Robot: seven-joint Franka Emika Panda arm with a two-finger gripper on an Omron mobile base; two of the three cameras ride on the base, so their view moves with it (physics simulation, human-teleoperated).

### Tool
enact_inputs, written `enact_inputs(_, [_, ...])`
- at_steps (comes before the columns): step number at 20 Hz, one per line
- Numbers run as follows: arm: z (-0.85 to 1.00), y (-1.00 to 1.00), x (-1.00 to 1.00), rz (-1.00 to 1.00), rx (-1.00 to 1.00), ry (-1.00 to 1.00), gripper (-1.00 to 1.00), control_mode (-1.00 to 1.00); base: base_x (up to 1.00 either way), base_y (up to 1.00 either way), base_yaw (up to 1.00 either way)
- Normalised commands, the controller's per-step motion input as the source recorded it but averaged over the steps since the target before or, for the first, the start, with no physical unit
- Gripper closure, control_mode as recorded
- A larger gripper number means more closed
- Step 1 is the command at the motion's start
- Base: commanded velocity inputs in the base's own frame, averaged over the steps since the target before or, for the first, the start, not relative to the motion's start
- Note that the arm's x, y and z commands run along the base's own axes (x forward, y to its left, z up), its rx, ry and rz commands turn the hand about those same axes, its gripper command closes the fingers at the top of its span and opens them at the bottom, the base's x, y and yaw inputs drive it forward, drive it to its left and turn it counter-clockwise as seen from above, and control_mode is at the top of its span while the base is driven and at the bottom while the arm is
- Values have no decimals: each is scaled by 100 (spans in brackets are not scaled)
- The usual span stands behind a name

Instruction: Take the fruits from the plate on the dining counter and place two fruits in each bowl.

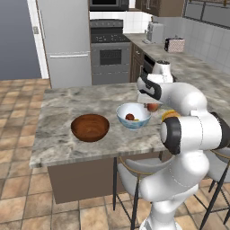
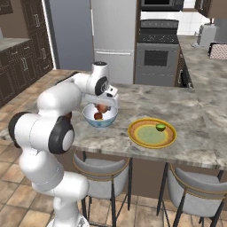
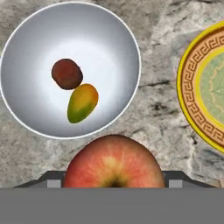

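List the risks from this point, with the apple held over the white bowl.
The gripper holds the apple by the white bowl, which already has two fruits: the dark red one and the yellow one. Dropping here would make three. The brown bowl looks empty, so it likely needs this apple and the green fruit.

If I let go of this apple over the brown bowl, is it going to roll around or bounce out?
Probably it rolls, then settles. The apple looks round and smooth, with no flat side to stop it. The brown bowl is deep with curved walls, so it should funnel the fruit to the centre. The two fruits in the white bowl rest near its bottom, which suggests the same.
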Motion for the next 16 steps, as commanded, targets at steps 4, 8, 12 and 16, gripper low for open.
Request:
enact_inputs(4, [14,96,-7,15,0,14,100,-100,0,0,0])
enact_inputs(8, [3,100,-7,15,0,16,100,-100,0,0,0])
enact_inputs(12, [0,95,-10,14,0,11,100,-100,0,0,0])
enact_inputs(16, [-7,84,-7,15,0,4,100,-100,0,0,0])
